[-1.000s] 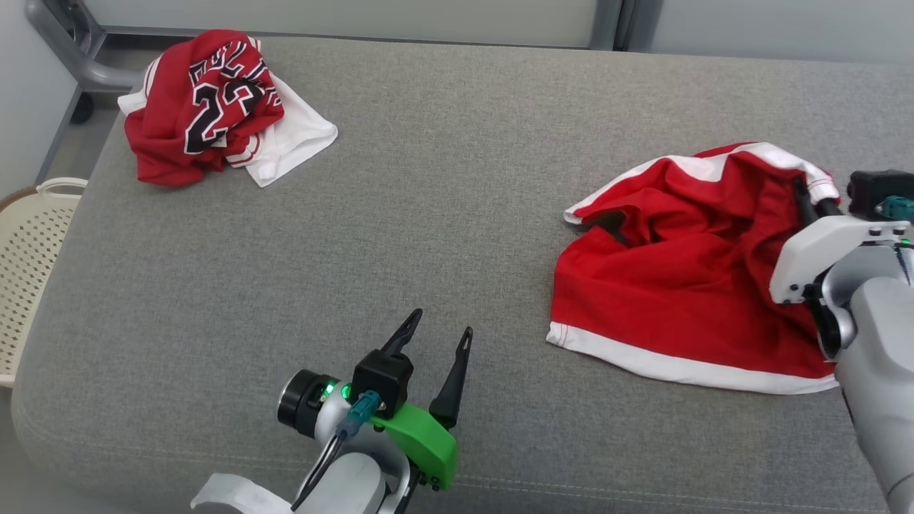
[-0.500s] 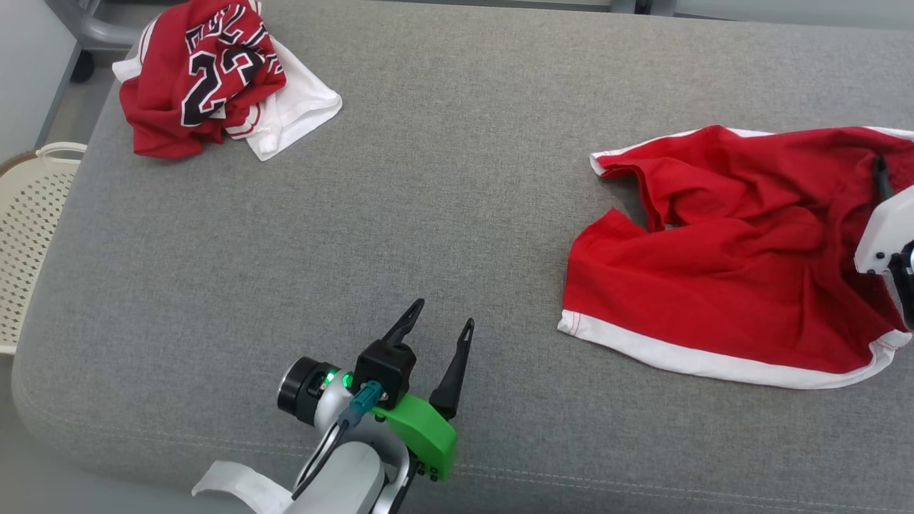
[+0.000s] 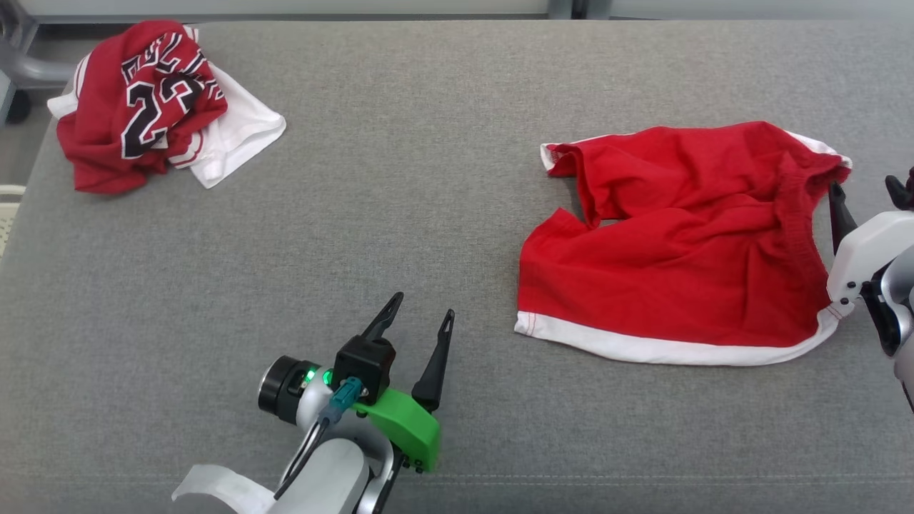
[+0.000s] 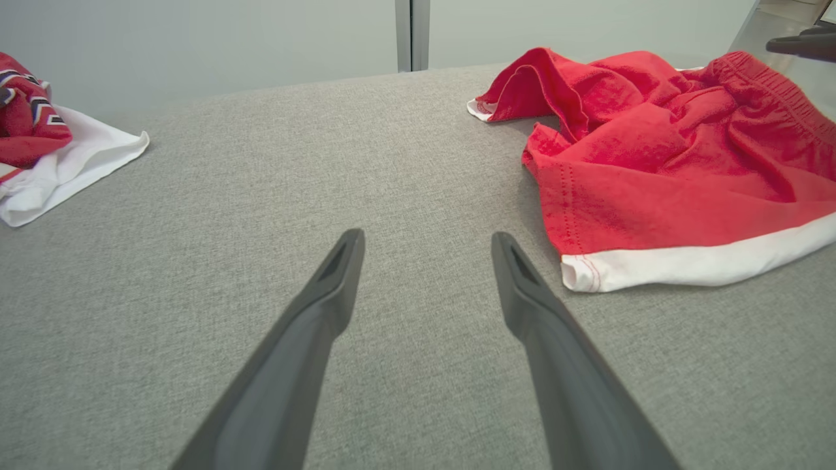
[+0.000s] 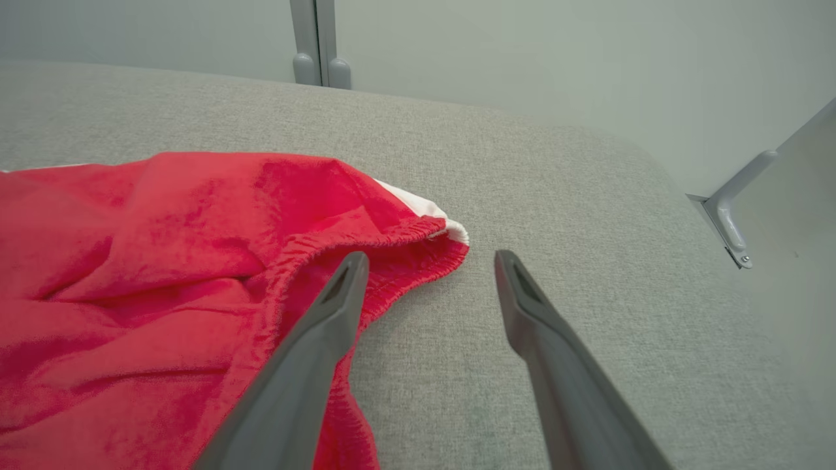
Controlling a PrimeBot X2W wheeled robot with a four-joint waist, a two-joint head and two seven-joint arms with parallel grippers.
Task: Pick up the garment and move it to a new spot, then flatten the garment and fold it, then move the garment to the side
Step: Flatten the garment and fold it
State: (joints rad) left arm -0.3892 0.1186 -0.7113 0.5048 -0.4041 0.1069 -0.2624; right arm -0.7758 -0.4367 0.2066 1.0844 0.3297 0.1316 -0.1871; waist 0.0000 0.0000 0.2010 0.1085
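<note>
- Head view: red shorts (image 3: 678, 243) lie spread but creased on the right half of the grey pad (image 3: 428, 178), white hem toward the near edge, waistband toward the right edge
- At the far left corner a crumpled red jersey (image 3: 136, 107) sits on a white garment (image 3: 239, 132), well apart from the shorts
- A sliver of pale basket (image 3: 7, 214) shows past the pad's left edge; its inside cannot be seen
- Left hand (image 3: 423, 305) is near the near edge with fingers spread, holding nothing
- Right hand (image 3: 864, 185) is at the waistband, fingers apart
- Left wrist view adds that the hem corner of the shorts (image 4: 653, 163) lies just beside that hand (image 4: 428, 238), with bare pad between its fingers
- Right wrist view adds the gathered elastic of the shorts (image 5: 163, 261): one finger of the hand (image 5: 431, 258) crosses it, the other is over bare pad, nothing gripped; whether it touches I cannot tell
</note>
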